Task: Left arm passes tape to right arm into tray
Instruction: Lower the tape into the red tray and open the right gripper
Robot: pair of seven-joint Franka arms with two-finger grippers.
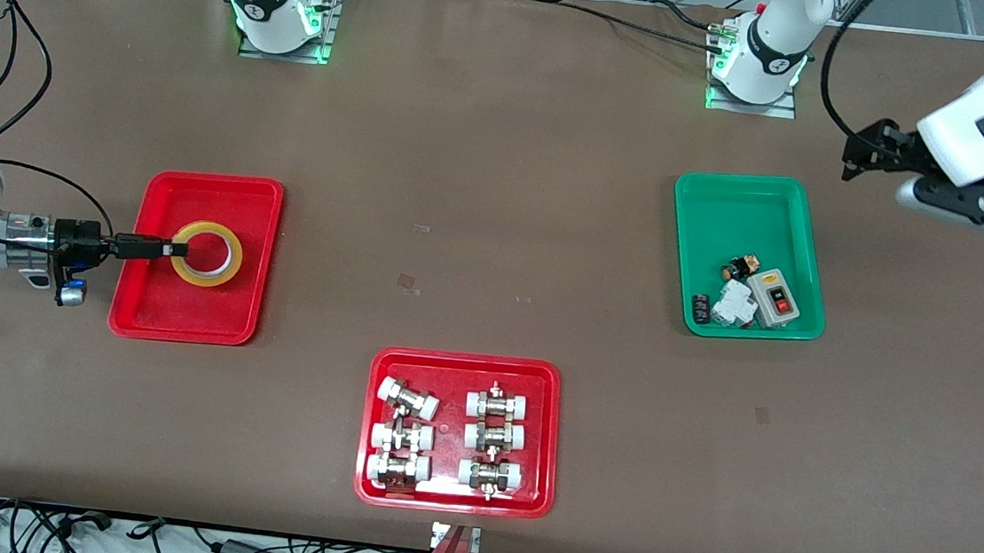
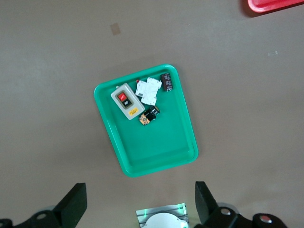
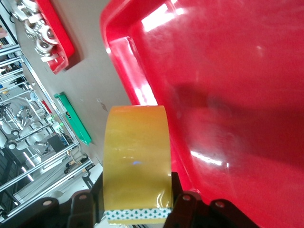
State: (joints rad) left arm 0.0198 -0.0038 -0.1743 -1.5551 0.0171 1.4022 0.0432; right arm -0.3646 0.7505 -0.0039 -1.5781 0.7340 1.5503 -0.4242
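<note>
At the right arm's end of the table, the right gripper reaches in from the side over the tray and its fingers are closed on the wall of the tape. In the front view the roll shows its open ring, with the white core inside. The right wrist view shows the yellow band of the tape standing just in front of the fingers, with the red floor of the tray close under it. I cannot tell if the roll already touches the floor or hangs a little above it. I judge that the handover is done and only the release is left. The hold on the rim makes sense: the roll can be put down flat and the fingers can open without pushing it.

In the middle, nearer to the front camera, a second red tray carries pipe fittings.

Toward the left arm's end lies a green tray with small electrical parts. The left gripper is moving high near this tray, fingers wide apart and empty, so it is away from the right arm's work.
</note>
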